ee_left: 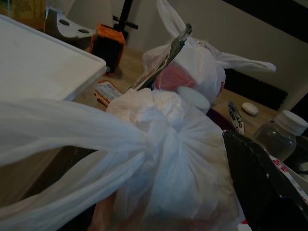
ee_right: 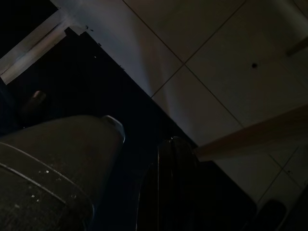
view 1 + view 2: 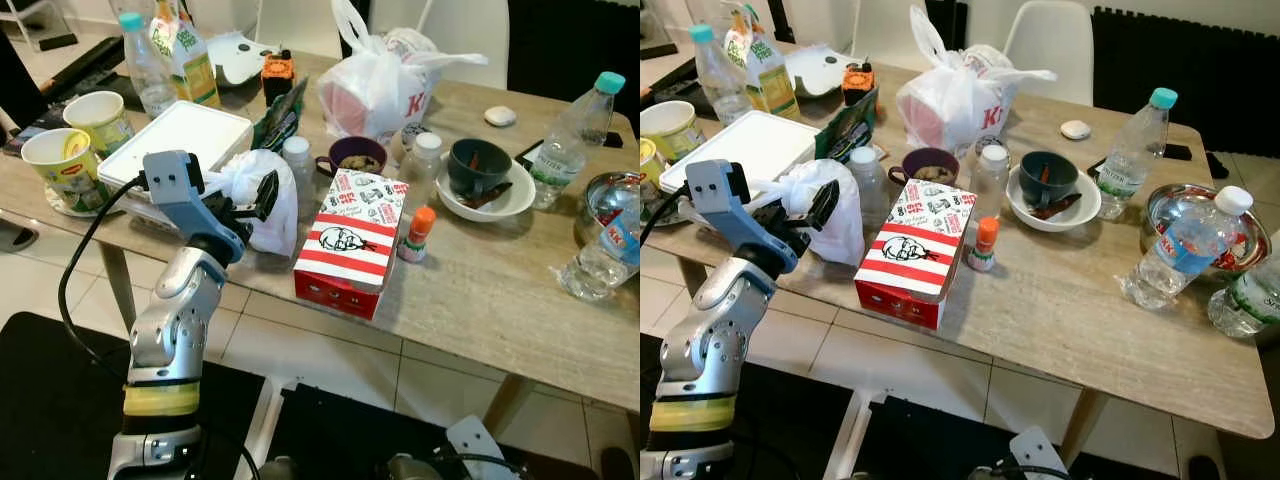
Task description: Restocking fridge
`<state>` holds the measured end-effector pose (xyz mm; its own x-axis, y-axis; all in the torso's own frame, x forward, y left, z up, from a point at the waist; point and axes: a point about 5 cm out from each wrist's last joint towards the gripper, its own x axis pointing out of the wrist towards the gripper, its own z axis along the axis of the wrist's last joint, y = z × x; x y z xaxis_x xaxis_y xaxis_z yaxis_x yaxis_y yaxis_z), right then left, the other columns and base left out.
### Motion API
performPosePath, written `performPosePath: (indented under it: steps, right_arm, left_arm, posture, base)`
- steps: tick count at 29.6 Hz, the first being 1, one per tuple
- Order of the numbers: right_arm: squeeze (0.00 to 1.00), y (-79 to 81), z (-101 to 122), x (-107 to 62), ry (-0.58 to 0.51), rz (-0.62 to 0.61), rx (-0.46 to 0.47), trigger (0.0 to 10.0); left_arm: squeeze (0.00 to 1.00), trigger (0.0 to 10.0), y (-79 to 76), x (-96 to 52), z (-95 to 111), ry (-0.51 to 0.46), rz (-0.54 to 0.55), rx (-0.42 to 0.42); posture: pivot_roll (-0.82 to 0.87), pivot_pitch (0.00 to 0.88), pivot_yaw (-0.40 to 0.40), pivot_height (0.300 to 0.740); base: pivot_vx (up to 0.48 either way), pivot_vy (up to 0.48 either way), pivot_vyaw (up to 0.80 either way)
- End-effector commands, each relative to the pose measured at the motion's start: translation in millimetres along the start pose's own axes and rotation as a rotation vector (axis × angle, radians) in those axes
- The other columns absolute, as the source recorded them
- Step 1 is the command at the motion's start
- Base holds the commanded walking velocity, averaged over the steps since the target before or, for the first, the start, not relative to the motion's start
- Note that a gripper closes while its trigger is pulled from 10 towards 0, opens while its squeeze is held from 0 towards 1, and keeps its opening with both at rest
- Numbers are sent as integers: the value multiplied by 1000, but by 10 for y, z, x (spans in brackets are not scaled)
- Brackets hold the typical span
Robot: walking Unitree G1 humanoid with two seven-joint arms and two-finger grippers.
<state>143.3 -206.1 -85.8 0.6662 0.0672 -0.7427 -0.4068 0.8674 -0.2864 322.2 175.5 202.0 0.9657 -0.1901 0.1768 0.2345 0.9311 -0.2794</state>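
Observation:
A small knotted white plastic bag (image 3: 258,205) sits near the front edge of the wooden table (image 3: 480,300), left of a red-and-white KFC box (image 3: 350,240). My left gripper (image 3: 250,198) is raised at the table edge and stands open, with the bag's knot (image 1: 159,130) between its fingers. One black finger (image 1: 262,185) lies along the bag's side. The right wrist view is dark and shows tiled floor and one black finger (image 2: 168,187) of the idle right arm.
The table is crowded. There is a white foam box (image 3: 180,140), noodle cups (image 3: 60,165), drink bottles (image 3: 565,140), a big KFC bag (image 3: 375,85), a bowl on a plate (image 3: 485,180) and a steel bowl (image 3: 1200,215). Tiled floor lies below the front edge.

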Motion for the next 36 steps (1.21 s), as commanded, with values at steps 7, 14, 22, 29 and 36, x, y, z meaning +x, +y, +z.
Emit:
performPosePath:
  steps: [7, 14, 22, 29, 36]
  right_arm:
    - [0, 24, -69, -30, 20, 2, 6, 10000]
    - [0, 26, -74, -32, 23, 2, 7, 10000]
    - [0, 33, -64, -27, 19, 3, 6, 10000]
    - [0, 31, -68, -29, 21, 4, 4, 10000]
    - [0, 34, -60, -25, 19, 7, 1, 10000]
  left_arm:
    - [0, 0, 142, 5, -28, 19, 64, 77]
    - [0, 0, 161, 5, -2, 3, 83, 133]
    - [0, 0, 83, -44, 32, -23, 46, 155]
    - [0, 10000, -67, -78, 184, -73, -12, -5]
    - [0, 10000, -215, -123, 241, -86, -61, -61]
  posture:
    - [-21, 135, -26, 740]
    - [-20, 135, -26, 740]
    - [-16, 136, -27, 740]
    - [-11, 138, -26, 740]
    - [-5, 134, -25, 740]
  base:
    - [0, 0, 0]
    - [0, 0, 0]
    - [0, 0, 0]
    - [0, 0, 0]
    - [0, 0, 0]
